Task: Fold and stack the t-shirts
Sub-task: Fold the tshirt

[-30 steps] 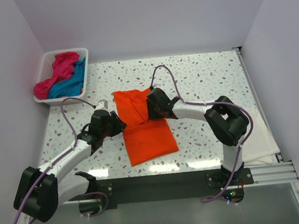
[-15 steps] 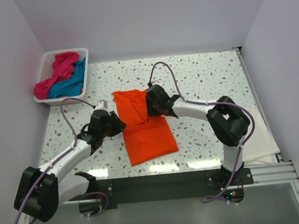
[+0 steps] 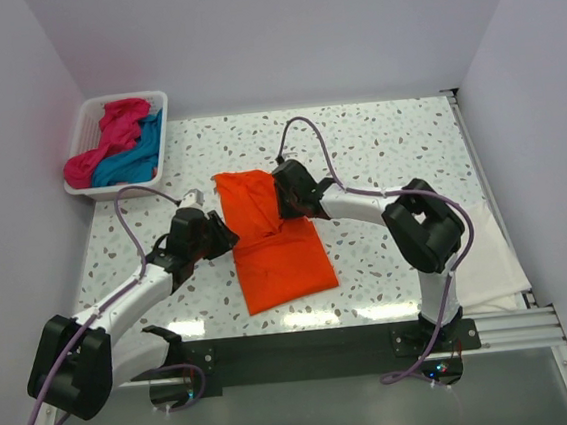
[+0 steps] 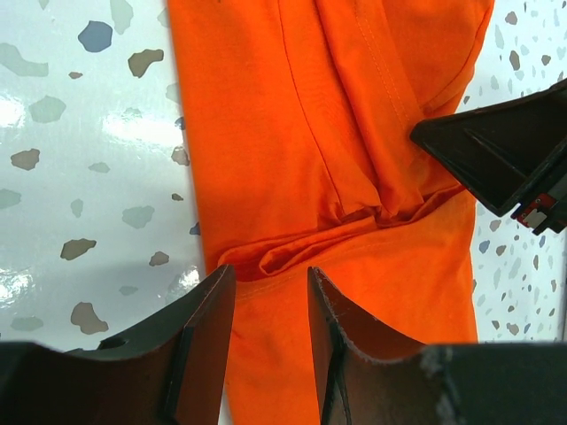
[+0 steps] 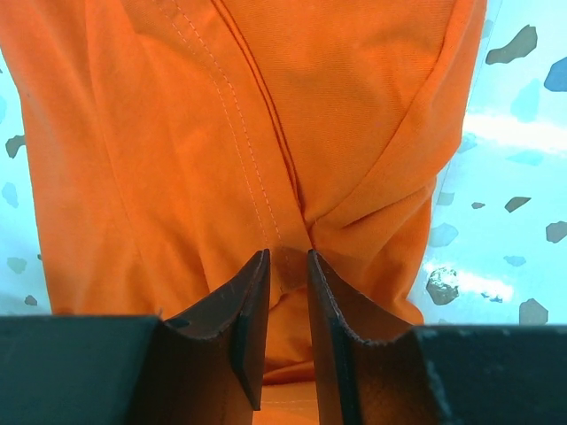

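The orange t-shirt (image 3: 271, 244) lies partly folded on the speckled table, its upper half creased and bunched. My left gripper (image 3: 223, 233) sits at the shirt's left edge. In the left wrist view its jaws (image 4: 266, 279) stand apart over the orange cloth (image 4: 292, 133). My right gripper (image 3: 284, 194) is at the shirt's upper right. In the right wrist view it (image 5: 288, 257) is nearly closed, pinching a fold of the orange cloth (image 5: 177, 133), with creases running to the fingertips. The magenta-pink t-shirt (image 3: 119, 118) and the teal-blue t-shirt (image 3: 133, 162) lie crumpled in the basket.
The white slatted basket (image 3: 79, 127) stands at the back left corner. A white cloth (image 3: 494, 262) lies along the table's right edge. Walls close in at the left, back and right. The right gripper's black body shows in the left wrist view (image 4: 496, 150).
My right gripper has moved slightly away toward the back left with the orange fold. The left arm and the lower part of the shirt have not moved.
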`<state>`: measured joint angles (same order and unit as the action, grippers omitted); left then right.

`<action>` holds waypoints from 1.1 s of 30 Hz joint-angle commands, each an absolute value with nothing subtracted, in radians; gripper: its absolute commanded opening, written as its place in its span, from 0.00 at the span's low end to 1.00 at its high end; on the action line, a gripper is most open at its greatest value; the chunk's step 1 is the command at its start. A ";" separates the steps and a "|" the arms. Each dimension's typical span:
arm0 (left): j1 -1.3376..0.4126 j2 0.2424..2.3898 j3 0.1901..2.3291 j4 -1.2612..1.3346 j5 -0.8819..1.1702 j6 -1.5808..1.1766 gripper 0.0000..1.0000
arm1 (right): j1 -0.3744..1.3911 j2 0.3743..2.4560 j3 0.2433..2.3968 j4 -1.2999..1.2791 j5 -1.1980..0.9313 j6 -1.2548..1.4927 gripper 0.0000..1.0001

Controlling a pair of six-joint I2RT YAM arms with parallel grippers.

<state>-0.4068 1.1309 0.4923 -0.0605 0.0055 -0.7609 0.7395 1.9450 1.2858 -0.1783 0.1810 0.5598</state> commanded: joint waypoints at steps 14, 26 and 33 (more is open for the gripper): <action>-0.396 1.146 0.479 0.017 0.028 -0.735 0.43 | 0.738 1.973 1.331 -0.189 0.215 0.546 0.26; -0.394 1.147 0.474 0.020 0.026 -0.732 0.43 | 0.738 1.988 1.335 -0.190 0.222 0.538 0.26; -0.393 1.147 0.474 0.020 0.026 -0.732 0.43 | 0.738 1.982 1.341 -0.192 0.225 0.529 0.38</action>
<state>-0.4011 1.1465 0.4782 -0.0315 0.0200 -0.7547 0.7395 1.9854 1.2980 -0.1886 0.1928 0.5491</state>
